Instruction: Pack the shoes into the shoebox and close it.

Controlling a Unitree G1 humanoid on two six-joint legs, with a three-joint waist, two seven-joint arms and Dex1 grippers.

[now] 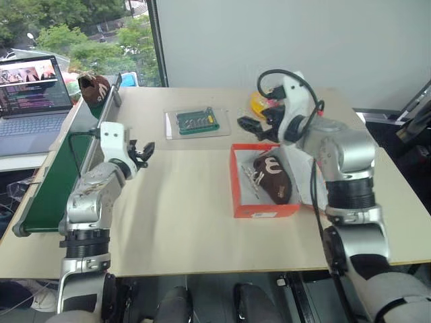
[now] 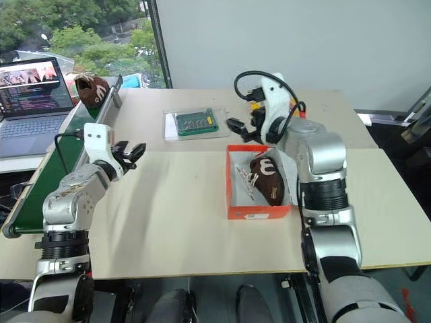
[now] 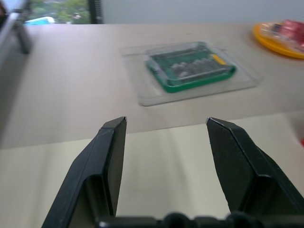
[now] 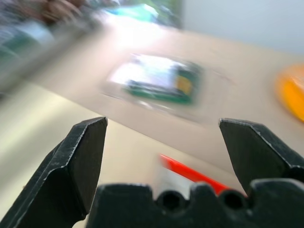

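**One shoe boxed, one on the conveyor, both grippers empty**

The shoebox (image 1: 264, 198) is seen right of centre in the head views, standing open on the table (image 1: 182, 202) with its white inside showing and a small white label on its near side. One dark brown shoe (image 1: 273, 176) with a white curved marking lies inside it. The second shoe (image 1: 93, 87) is found at the upper left of the frame, on the far end of the green conveyor belt (image 1: 50, 185) — well apart from the box.

The right gripper (image 1: 252, 126) is held above the far edge of the shoebox, its fingers spread wide and nothing between them. The left gripper (image 2: 129, 152) is placed left of centre, over bare table beside the belt; its jaws are parted and empty, as the left wrist view confirms.

A clear tray with a green case of metal tool bits is set at upper centre, a yellow dish (image 3: 278, 35) behind the right arm, and a laptop (image 1: 30, 101) at the far left.
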